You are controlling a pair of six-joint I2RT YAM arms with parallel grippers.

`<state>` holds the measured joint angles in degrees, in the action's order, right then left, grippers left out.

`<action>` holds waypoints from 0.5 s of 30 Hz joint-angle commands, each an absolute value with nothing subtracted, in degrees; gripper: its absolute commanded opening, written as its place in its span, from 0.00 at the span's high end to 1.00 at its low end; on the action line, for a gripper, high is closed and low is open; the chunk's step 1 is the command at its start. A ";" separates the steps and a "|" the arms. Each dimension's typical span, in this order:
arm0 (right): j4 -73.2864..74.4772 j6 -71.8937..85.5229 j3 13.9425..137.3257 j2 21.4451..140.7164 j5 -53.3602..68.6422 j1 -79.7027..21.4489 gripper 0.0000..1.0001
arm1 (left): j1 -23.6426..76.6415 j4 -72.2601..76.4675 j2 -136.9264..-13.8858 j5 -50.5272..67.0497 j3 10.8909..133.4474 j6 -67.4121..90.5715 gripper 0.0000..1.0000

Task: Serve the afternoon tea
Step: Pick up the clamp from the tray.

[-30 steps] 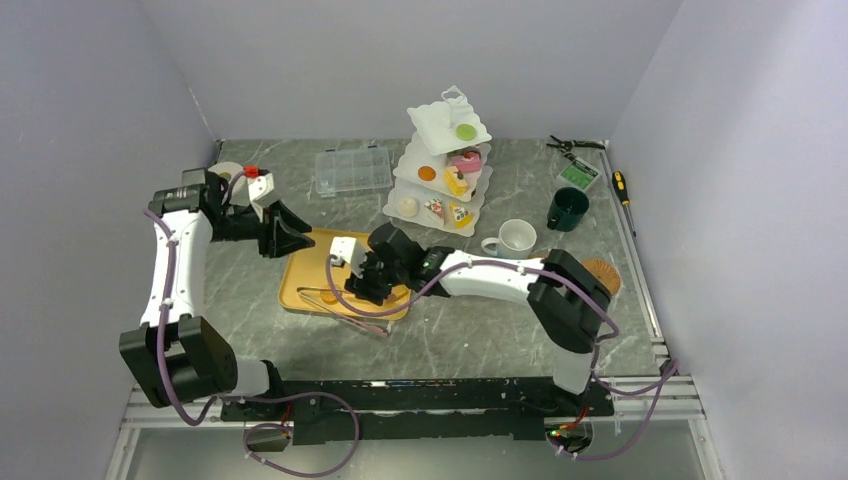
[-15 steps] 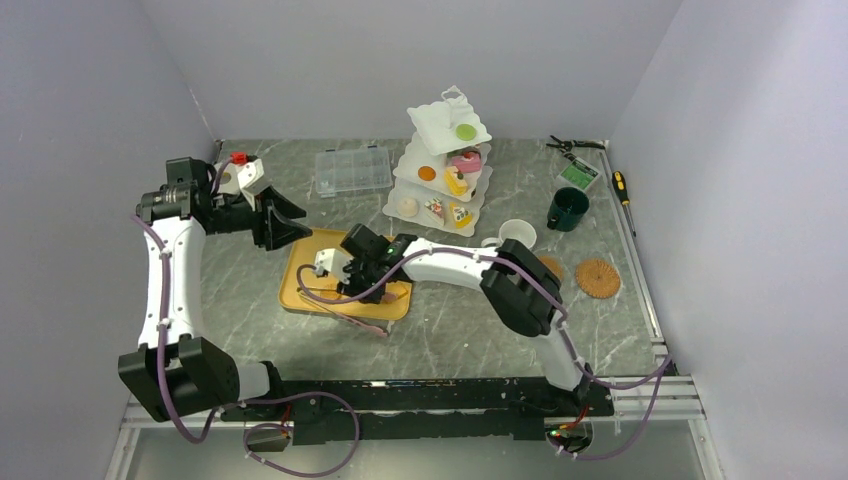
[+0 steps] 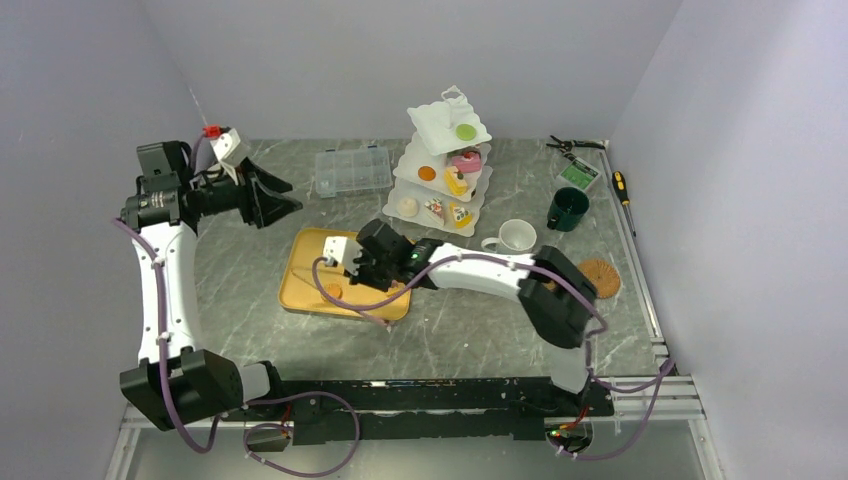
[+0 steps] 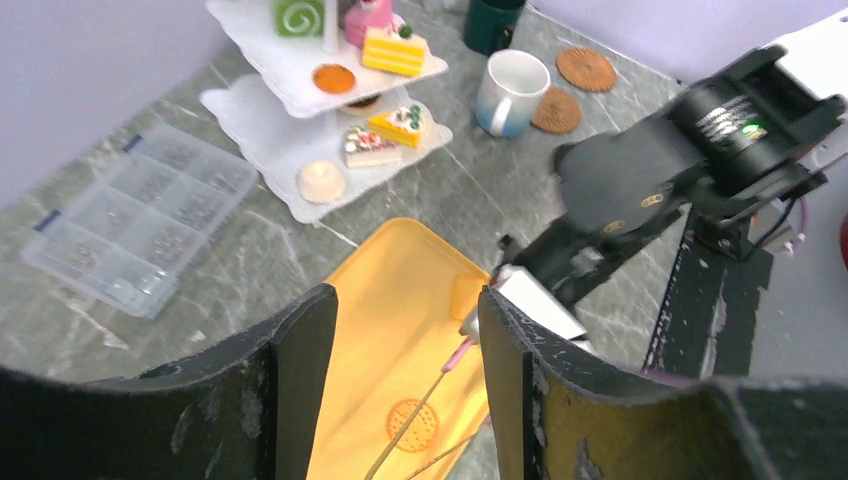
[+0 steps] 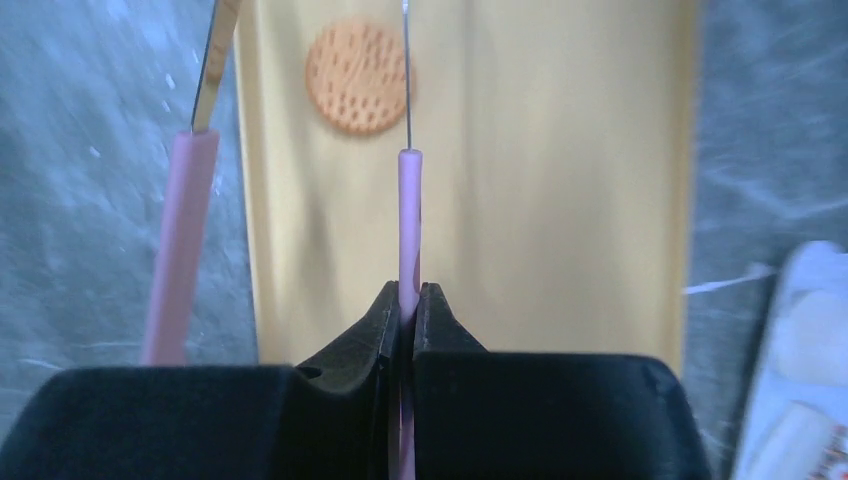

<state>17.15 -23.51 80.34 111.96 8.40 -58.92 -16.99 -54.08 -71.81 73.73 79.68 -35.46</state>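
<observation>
At the far left the left gripper (image 3: 268,197) hangs high above the table (image 3: 240,300), its jaws apart and nothing between them. Behind it and to the right, a clear compartment box (image 3: 352,170) lies on the table. In the middle lies a yellow tray (image 3: 300,295) with one round biscuit (image 5: 358,77) in its near left part. The right gripper (image 5: 408,297) is low over this tray, its jaws closed on one pink arm of the tongs (image 5: 409,215). The other arm of the tongs is over the table, just beside the tray's edge. Further right stands the white three-tier stand (image 3: 432,118) with pastries (image 3: 465,160) on every tier. Then come the white mug (image 3: 517,236), the dark-green mug (image 3: 568,208) and a cork coaster (image 3: 600,272) near the right arm.
</observation>
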 commanded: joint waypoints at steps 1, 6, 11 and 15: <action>-6.54 -19.91 73.09 98.23 4.00 -57.91 1.00 | -18.24 -42.15 -69.26 75.60 84.89 -21.41 0.40; -28.07 -13.83 63.34 88.19 2.13 -54.90 1.00 | -18.83 -46.76 -69.28 81.69 89.54 -21.42 0.38; -48.09 -5.27 58.09 82.70 2.44 -52.29 1.00 | -18.69 -63.18 -71.34 92.07 94.08 -30.82 0.38; -60.05 0.56 58.37 82.55 2.95 -52.01 1.00 | -14.61 -63.17 -69.82 94.18 90.66 -28.49 0.35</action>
